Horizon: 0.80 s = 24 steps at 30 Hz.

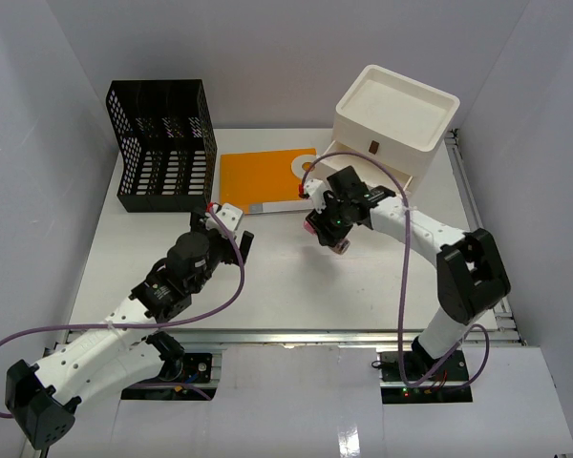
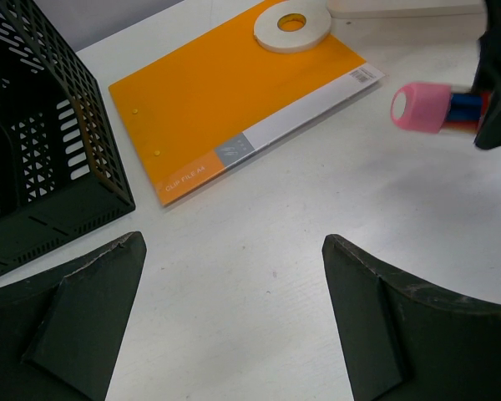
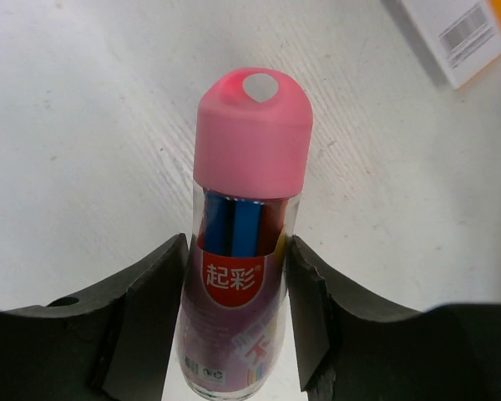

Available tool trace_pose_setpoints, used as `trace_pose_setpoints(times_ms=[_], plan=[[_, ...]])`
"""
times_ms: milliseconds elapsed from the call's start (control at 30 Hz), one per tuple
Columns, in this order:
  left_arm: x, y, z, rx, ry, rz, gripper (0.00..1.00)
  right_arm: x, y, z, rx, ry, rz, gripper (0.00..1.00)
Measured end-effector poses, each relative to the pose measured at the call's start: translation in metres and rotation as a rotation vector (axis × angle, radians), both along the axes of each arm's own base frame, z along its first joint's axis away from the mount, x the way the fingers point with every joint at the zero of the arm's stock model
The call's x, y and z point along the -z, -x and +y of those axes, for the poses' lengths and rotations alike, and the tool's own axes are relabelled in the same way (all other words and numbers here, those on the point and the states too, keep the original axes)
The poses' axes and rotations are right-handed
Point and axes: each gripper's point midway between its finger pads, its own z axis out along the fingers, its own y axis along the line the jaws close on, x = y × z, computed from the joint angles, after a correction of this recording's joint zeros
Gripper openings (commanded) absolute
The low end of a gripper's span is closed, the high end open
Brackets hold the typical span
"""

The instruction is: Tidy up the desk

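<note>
My right gripper (image 1: 327,232) is shut on a clear tube of coloured pens (image 3: 249,159) with a pink cap, both pads pressed against its sides. The tube (image 1: 325,240) sits over the middle of the white desk (image 1: 286,286), pink cap pointing away from the gripper. From the left wrist the tube (image 2: 422,107) shows at the right edge. My left gripper (image 1: 231,225) hovers left of centre, open (image 2: 234,244), with only bare desk between its fingers.
An orange clip file (image 1: 263,178) lies at the back middle with a white tape roll (image 1: 306,165) on its right corner. A black mesh basket (image 1: 167,143) stands back left. A white drawer box (image 1: 396,119) stands back right.
</note>
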Motion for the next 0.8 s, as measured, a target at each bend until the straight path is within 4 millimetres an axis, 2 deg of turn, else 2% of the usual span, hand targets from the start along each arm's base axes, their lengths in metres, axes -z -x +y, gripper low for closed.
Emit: trace_pose_setpoints(times_ms=[100, 233, 367, 467, 567, 667, 800], plan=[[0.001, 0.0, 0.0, 0.001, -0.003, 0.003, 0.98, -0.04, -0.007, -0.004, -0.042, -0.065, -0.069, 0.08], [0.003, -0.001, -0.001, 0.001, -0.008, 0.009, 0.98, -0.094, -0.033, -0.017, -0.04, -0.113, -0.187, 0.08], [0.004, -0.001, -0.001, 0.001, -0.01, 0.012, 0.98, -0.144, -0.07, -0.042, -0.002, -0.119, -0.33, 0.08], [0.005, -0.001, -0.001, 0.001, -0.011, 0.012, 0.98, -0.169, -0.092, -0.066, 0.035, -0.082, -0.415, 0.08], [0.005, -0.001, -0.001, 0.001, -0.011, 0.013, 0.98, -0.183, -0.107, -0.079, 0.048, -0.036, -0.471, 0.08], [0.005, -0.001, -0.002, 0.001, -0.013, 0.014, 0.98, -0.183, -0.127, -0.084, 0.032, 0.031, -0.506, 0.08], [0.007, -0.002, -0.002, 0.001, -0.015, 0.017, 0.98, -0.156, -0.147, -0.09, 0.009, 0.126, -0.489, 0.1]])
